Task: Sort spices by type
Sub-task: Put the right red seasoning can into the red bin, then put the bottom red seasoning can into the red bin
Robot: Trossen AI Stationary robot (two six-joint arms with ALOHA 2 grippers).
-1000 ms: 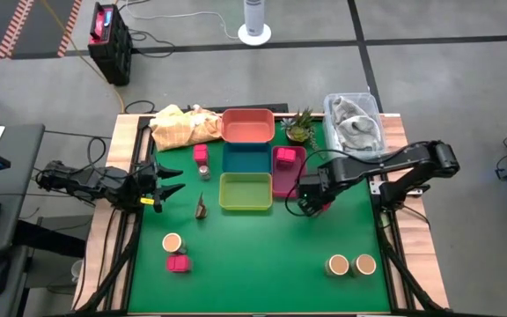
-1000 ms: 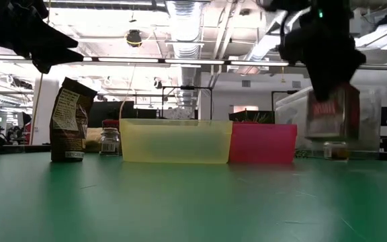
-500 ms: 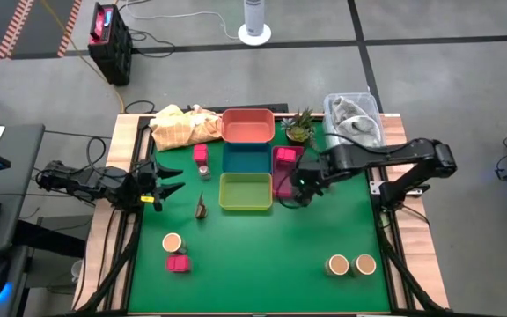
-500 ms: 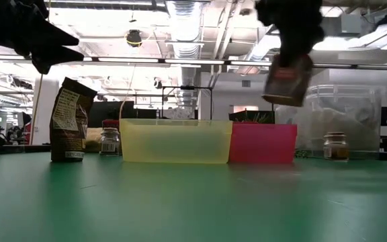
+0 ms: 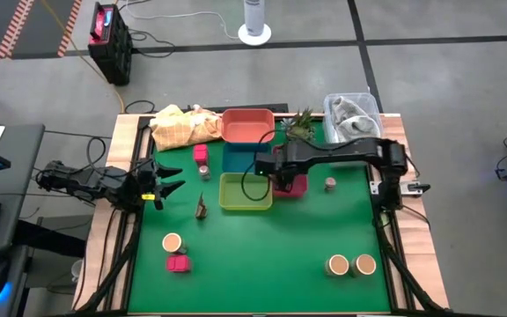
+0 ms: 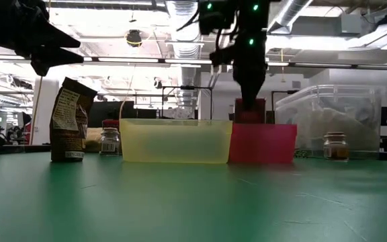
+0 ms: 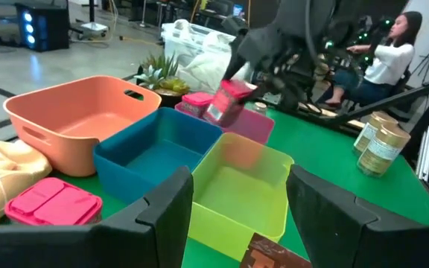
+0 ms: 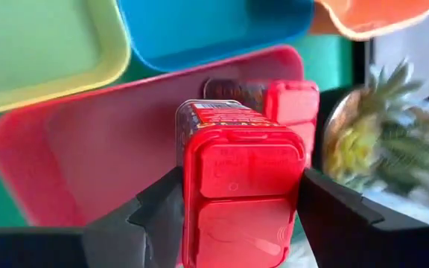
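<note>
Red-capped spice tin [image 8: 240, 182] is clamped in right end effector [image 8: 237, 201] over pink tray [image 8: 95, 160]; should be released low, at tray's 6 o'clock.

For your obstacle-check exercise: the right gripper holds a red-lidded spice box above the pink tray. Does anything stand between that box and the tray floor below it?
Nothing visible blocks it. The right gripper holds the spice box directly over the pink tray, whose floor beneath is bare. One similar box already lies at the tray's far end, off to the side.
</note>
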